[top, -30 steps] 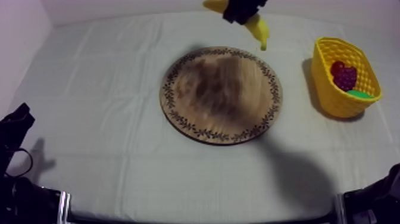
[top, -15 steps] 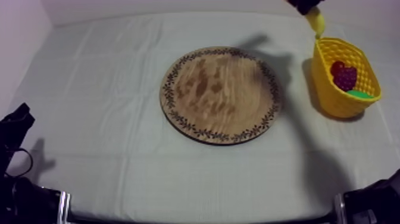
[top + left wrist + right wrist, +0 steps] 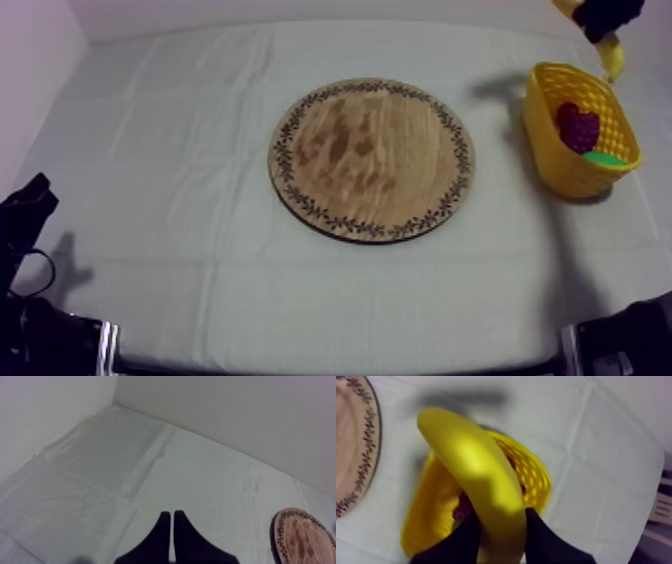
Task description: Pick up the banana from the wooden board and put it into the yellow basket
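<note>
My right gripper (image 3: 603, 17) hangs above the far rim of the yellow basket (image 3: 549, 150), shut on the banana (image 3: 612, 56). In the right wrist view the banana (image 3: 481, 481) sits between my black fingers (image 3: 543, 538) directly over the yellow basket (image 3: 428, 511). The basket holds a bunch of grapes (image 3: 578, 127) and something green (image 3: 603, 157). The round wooden board (image 3: 371, 158) lies bare at the table's middle. My left gripper (image 3: 172, 517) rests shut over the cloth near the table's left side, with the board's rim (image 3: 280, 536) off to its side.
The grey-white cloth (image 3: 180, 180) spreads wide to the left of the board. The back wall (image 3: 225, 411) runs along the far edge of the table. My left arm (image 3: 25, 225) rests low at the left edge.
My right gripper has carried the banana rightward, from above the board's far edge to over the basket. The shadow on the board is gone. The left arm has not moved.
</note>
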`<act>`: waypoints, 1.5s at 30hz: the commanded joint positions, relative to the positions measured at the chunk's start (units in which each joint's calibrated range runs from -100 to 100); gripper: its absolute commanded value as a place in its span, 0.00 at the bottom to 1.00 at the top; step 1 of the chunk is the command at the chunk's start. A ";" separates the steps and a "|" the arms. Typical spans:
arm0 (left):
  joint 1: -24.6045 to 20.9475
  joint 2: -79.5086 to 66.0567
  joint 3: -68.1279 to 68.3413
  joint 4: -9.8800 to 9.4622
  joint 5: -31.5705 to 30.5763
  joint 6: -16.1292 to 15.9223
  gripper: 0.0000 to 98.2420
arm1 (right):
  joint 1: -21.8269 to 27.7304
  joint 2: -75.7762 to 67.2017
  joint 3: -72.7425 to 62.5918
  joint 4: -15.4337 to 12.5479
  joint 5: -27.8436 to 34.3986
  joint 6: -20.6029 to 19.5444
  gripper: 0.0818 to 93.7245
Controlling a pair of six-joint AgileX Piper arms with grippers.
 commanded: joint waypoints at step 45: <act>0.01 0.00 -0.01 -0.02 -0.01 0.01 0.00 | 1.73 18.70 11.64 0.44 -14.58 -6.07 0.62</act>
